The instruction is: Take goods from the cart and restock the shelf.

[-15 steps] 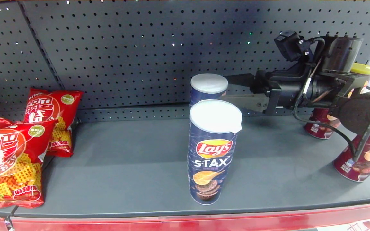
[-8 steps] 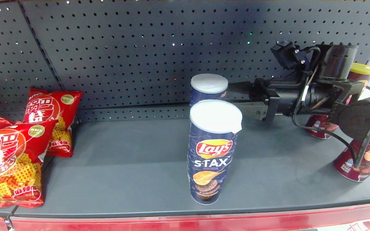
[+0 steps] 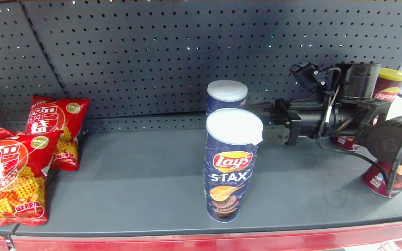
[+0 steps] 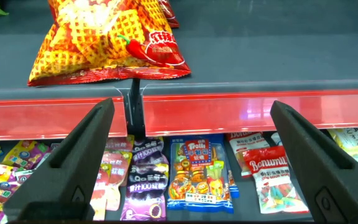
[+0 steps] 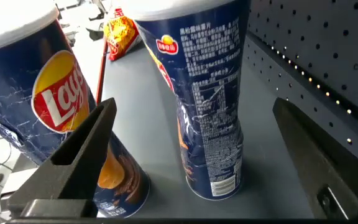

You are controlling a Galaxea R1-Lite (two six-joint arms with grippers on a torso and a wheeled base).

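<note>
Rear dark-blue cardboard chip tube with a white plastic lid (image 3: 226, 94) stands upright at the back of the grey metal shelf (image 3: 145, 188), near the perforated back panel (image 3: 152, 52). A matching front dark-blue chip tube (image 3: 231, 164) stands just ahead of it (touching or apart, can't tell). Right claw (image 5: 193, 107) is spread wide with one finger each side of the rear tube, gripping nothing.

Risks as I read them:
- The front-side finger (image 5: 82, 155) sits just beside the front tube. Sideways drift or a skewed pull-back clips it. It's tall and narrow, so it probably tips toward the shelf lip.
- The back-side finger has little room to the back panel. A scrape there could swing the claw into the rear tube.
- The right arm crosses close by the maroon chip cans (image 3: 387, 177) on the right. A dipping elbow or the loose cable could knock one.

Left claw (image 4: 191, 109) is wide open and empty, out in front of the shelf's red front edge (image 4: 229, 112). Red snack bags (image 3: 16, 167) at far left are well apart from all this.
</note>
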